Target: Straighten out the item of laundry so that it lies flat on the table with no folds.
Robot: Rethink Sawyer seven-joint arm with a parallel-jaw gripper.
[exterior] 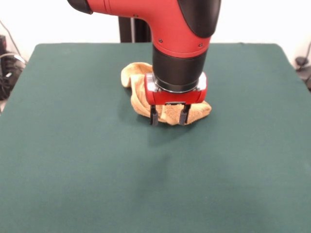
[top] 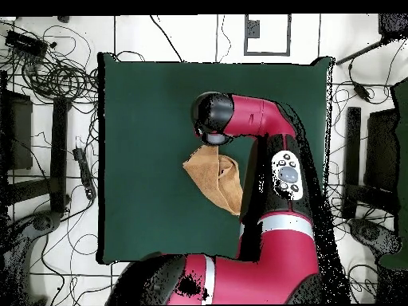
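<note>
In the front view we see the golden yellow-orange terry-cloth towel (exterior: 141,90) lying bunched with folds near the middle of the dark green felt-topped table (exterior: 73,160). The red and black gripper (exterior: 169,118) stands at its near edge, fingers (exterior: 154,116) spread apart, tips low at the cloth's edge. From overhead we see the towel (top: 213,175) crumpled beside the arm, gripper partly hidden.

1 towel (exterior: 141,99) – 1 table (exterior: 73,160) – 1 robot arm (exterior: 165,19) w/ 1 hand (exterior: 169,118), 2 fingers (exterior: 154,116).
</note>
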